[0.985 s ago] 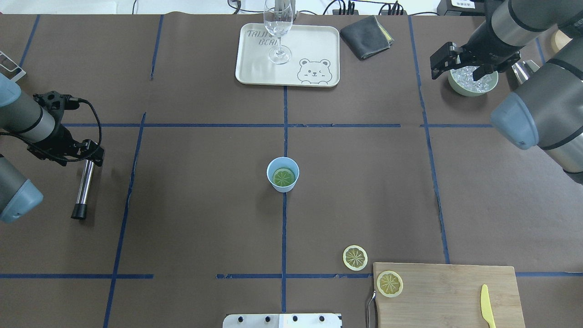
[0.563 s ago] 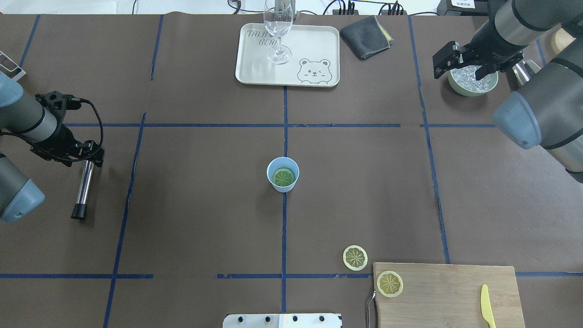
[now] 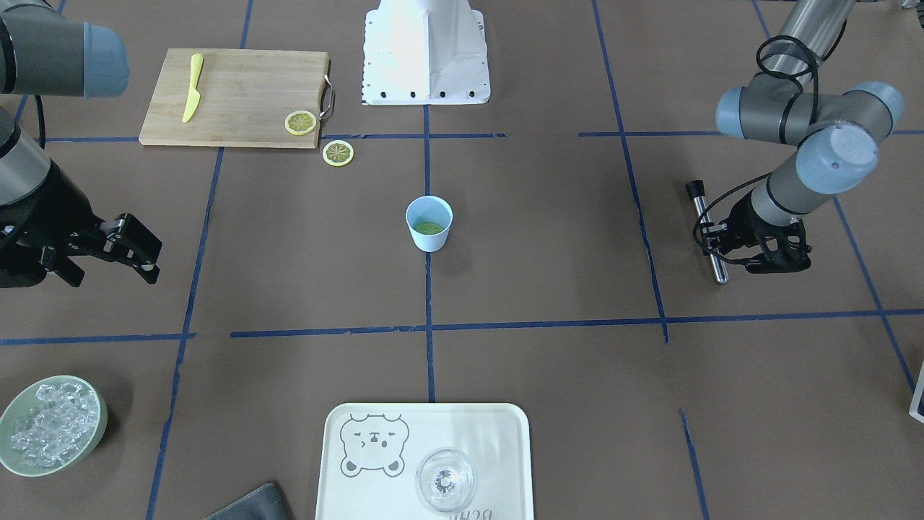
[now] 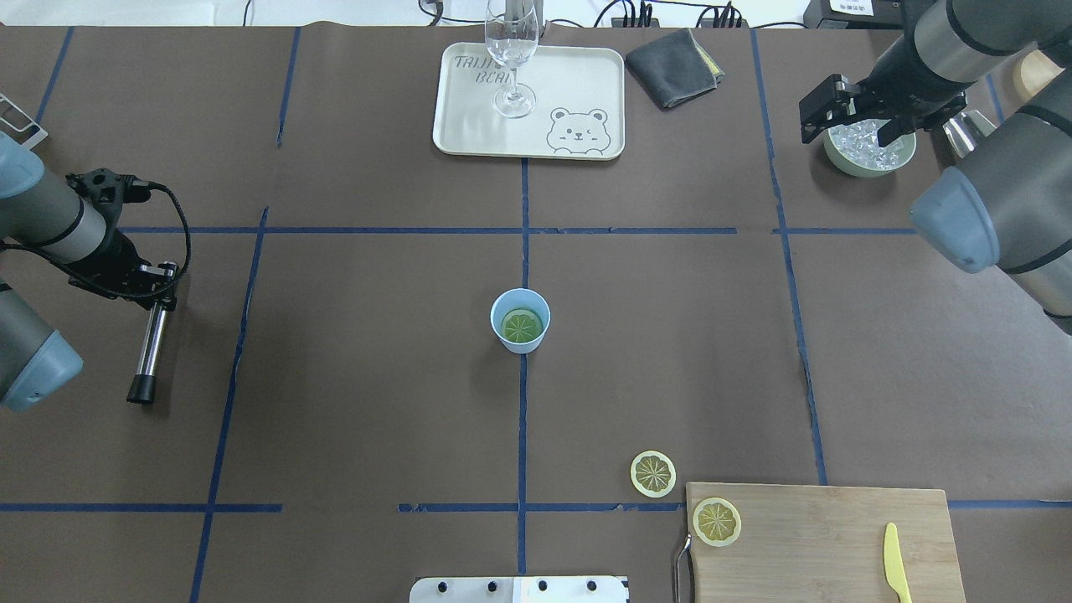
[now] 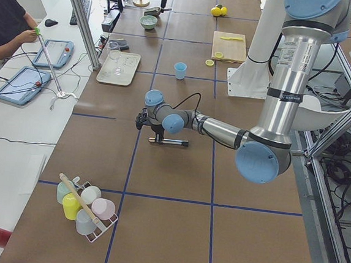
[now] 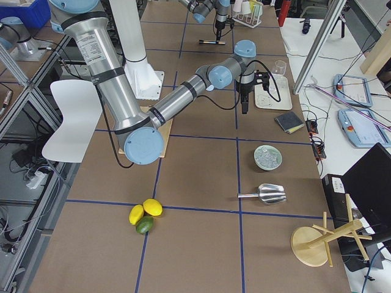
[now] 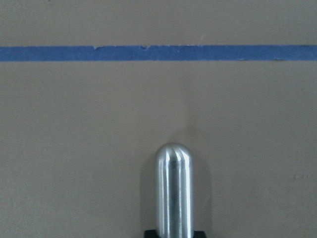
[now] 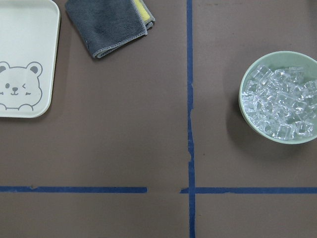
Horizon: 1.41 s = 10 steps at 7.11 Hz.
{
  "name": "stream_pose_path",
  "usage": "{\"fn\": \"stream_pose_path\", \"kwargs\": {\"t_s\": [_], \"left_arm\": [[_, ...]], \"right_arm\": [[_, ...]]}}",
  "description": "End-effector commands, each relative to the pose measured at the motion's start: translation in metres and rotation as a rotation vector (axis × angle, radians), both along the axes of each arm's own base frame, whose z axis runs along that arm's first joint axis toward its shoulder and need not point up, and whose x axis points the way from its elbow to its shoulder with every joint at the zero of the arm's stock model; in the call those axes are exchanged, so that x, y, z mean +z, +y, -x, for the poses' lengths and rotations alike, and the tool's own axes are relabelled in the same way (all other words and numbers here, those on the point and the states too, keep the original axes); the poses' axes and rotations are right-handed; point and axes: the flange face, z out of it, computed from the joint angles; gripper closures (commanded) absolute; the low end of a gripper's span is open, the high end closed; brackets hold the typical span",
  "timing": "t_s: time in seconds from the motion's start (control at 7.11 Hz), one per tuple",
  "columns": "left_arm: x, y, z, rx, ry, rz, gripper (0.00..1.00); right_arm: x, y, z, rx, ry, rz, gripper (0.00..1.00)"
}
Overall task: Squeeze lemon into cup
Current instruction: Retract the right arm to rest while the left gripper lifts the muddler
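The light-blue cup (image 4: 520, 321) stands upright at the table's middle, with one lemon slice (image 4: 521, 326) lying flat inside it; the cup also shows in the front view (image 3: 429, 224). A second slice (image 4: 652, 473) lies on the table and a third (image 4: 717, 521) on the cutting board's corner. My left gripper (image 4: 159, 280) is far to the left, shut on a metal rod (image 4: 149, 343) that lies on the table. My right gripper (image 4: 844, 138) is open and empty above bare table, nearer than the bowl of ice (image 4: 871, 149) at the far right.
A cream tray (image 4: 578, 75) with a clear stemmed glass (image 4: 512, 50) sits at the far centre, with a grey cloth (image 4: 674, 67) beside it. The wooden cutting board (image 4: 821, 544) at the near right carries a yellow plastic knife (image 4: 896, 563).
The right gripper has drifted a little farther away and to the right. The left gripper has closed on the rod.
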Motion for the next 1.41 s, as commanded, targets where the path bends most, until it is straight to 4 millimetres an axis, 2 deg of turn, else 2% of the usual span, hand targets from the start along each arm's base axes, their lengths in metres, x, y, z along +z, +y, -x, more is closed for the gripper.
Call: {"fn": "stream_pose_path", "kwargs": {"t_s": [0.0, 0.14, 0.28, 0.42, 0.56, 0.7, 0.99, 1.13, 1.27], "left_arm": [[-0.028, 0.007, 0.012, -0.007, 0.029, -0.042, 1.00], [-0.047, 0.021, 0.025, -0.007, 0.030, -0.050, 1.00], [-0.072, 0.019, 0.038, -0.050, 0.015, -0.110, 1.00], [-0.095, 0.007, 0.061, -0.132, -0.018, -0.204, 1.00], [-0.124, -0.005, 0.073, -0.204, -0.042, -0.301, 1.00], [-0.175, -0.028, 0.069, -0.278, -0.046, -0.423, 1.00], [-0.252, -0.048, 0.061, -0.431, -0.013, -0.526, 1.00], [-0.287, -0.044, 0.048, -0.565, 0.039, -0.513, 1.00], [-0.310, -0.022, 0.025, -0.610, 0.042, -0.586, 1.00]], "right_arm": [[-0.001, -0.002, -0.007, 0.007, 0.000, -0.004, 0.00], [0.004, 0.000, -0.009, 0.006, 0.000, 0.004, 0.00], [0.013, 0.006, -0.014, -0.002, 0.006, 0.002, 0.00], [0.026, 0.007, -0.024, -0.026, 0.015, -0.004, 0.00], [0.050, 0.010, -0.039, -0.048, 0.033, -0.004, 0.00], [0.079, 0.016, -0.059, -0.077, 0.063, -0.016, 0.00], [0.113, 0.028, -0.100, -0.099, 0.021, 0.018, 0.00], [0.135, 0.035, -0.124, -0.117, 0.031, 0.005, 0.00], [0.154, 0.042, -0.149, -0.131, 0.040, -0.012, 0.00]]}}
